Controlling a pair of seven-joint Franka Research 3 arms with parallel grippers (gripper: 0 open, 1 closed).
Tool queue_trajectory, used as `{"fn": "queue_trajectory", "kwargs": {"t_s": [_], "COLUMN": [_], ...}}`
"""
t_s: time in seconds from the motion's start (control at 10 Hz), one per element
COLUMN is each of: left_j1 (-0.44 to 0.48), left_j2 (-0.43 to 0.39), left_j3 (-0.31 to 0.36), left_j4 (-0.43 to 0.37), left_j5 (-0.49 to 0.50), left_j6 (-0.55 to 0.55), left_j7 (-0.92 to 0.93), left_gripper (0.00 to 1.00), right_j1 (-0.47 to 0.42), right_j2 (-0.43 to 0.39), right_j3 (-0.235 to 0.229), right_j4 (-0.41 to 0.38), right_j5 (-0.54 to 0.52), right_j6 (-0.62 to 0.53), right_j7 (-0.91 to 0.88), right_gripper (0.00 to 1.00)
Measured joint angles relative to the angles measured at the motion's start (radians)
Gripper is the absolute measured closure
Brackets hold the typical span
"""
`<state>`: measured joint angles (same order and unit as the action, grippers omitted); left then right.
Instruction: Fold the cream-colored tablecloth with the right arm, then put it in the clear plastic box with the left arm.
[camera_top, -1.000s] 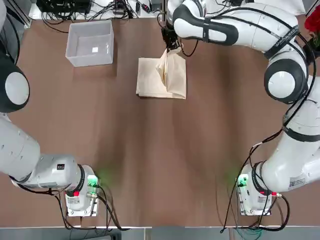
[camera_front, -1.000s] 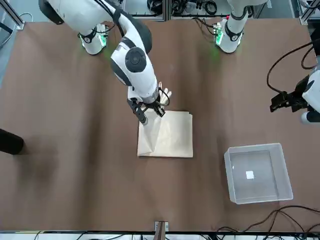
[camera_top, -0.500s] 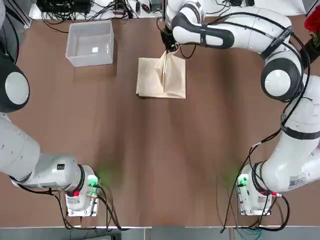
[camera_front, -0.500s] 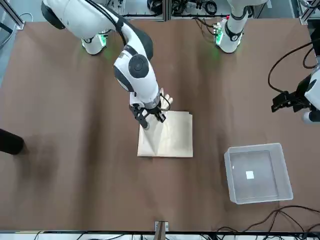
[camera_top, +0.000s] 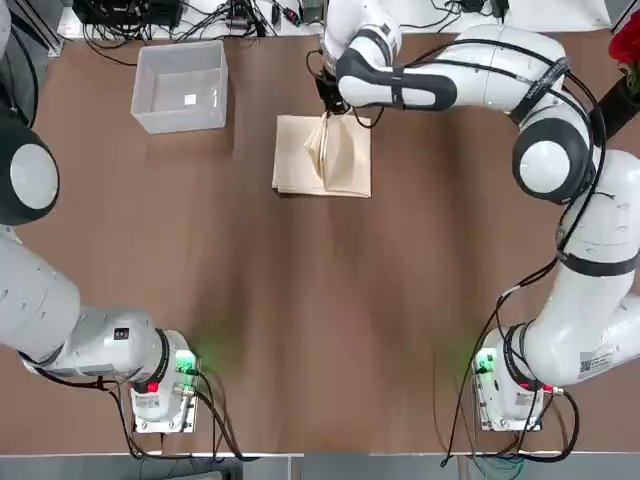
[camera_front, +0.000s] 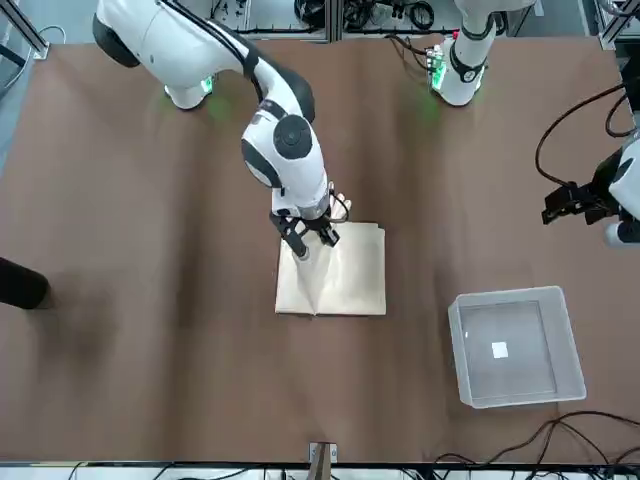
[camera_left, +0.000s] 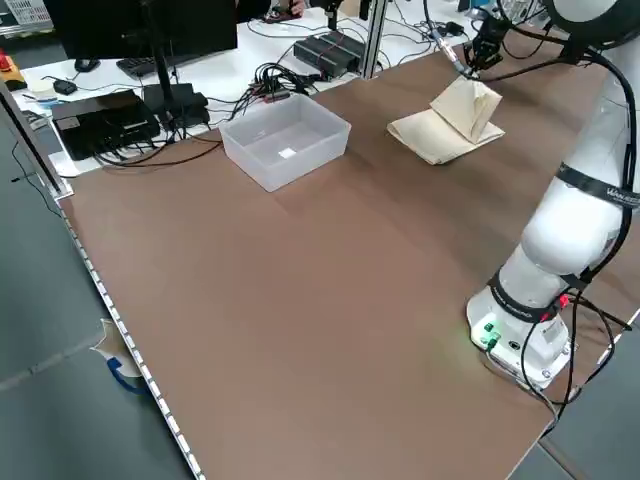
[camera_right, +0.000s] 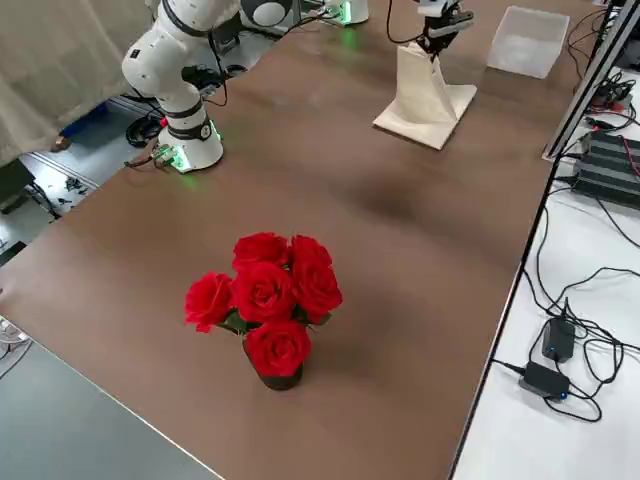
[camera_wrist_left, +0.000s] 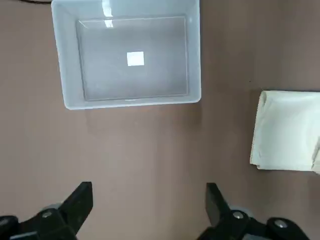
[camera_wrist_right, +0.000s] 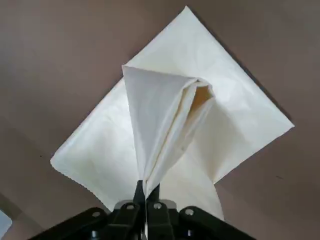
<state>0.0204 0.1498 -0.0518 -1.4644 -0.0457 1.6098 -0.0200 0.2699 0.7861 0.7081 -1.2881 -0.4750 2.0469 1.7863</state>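
Right end effector (camera_wrist_right: 146, 192) pinched tight on a raised edge of the cream-colored tablecloth (camera_top: 322, 157), mid-desk (camera_top: 300, 300) beside the clear plastic box (camera_top: 181, 86) — soft, light, likely to slump, best held by an edge; left end effector (camera_wrist_left: 145, 210) spread, idle — pinched layers uncountable.

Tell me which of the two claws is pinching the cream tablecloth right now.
The right claw, shut on a lifted corner of the cream tablecloth. The left claw hangs open, holding nothing.
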Motion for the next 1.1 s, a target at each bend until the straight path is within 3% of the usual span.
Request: {"fn": "queue_trajectory", "kwargs": {"t_s": [0.2, 1.1], "left_j1": [0.0, -0.007], "left_j2": [0.0, 0.0], "left_j3": [0.0, -0.005], "left_j4": [0.0, -0.019], "left_j5": [-0.005, -0.056], "left_j6": [0.0, -0.023], "left_j7": [0.0, 0.001], "left_gripper": [0.0, 0.0], "right_j1": [0.0, 0.0], "right_j2": [0.0, 0.0], "right_j3": [0.001, 0.002], "right_j4": [0.0, 0.015], "right_j5": [0.0, -0.001], "right_j6": [0.005, 0.035], "right_j7": [0.001, 0.002], "right_gripper": [0.83, 0.65]}}
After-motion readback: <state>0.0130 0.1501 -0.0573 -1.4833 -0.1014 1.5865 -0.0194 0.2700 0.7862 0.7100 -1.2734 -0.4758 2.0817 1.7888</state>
